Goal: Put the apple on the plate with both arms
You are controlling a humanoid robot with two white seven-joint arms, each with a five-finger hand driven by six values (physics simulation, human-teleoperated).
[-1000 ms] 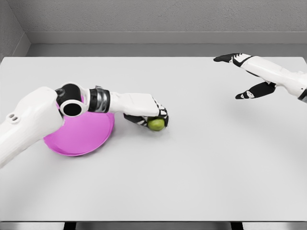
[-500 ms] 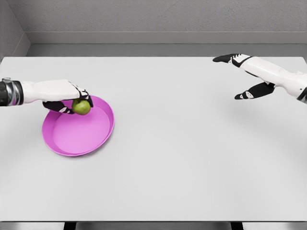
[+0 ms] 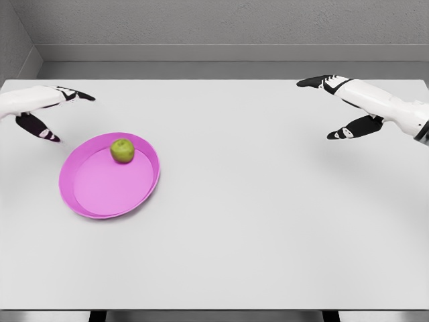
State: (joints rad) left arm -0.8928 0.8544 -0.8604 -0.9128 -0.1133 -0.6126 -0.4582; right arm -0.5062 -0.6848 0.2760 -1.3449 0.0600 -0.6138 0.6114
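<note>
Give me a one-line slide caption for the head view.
Green apple resting on the pink plate, with the left hand and right hand open and clear on either side of the table.

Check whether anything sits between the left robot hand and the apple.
Only the plate's rim does. The green apple sits inside the pink plate, near its far rim. The left robot hand is open, up and left of it, with bare table and the plate's rim between.
</note>
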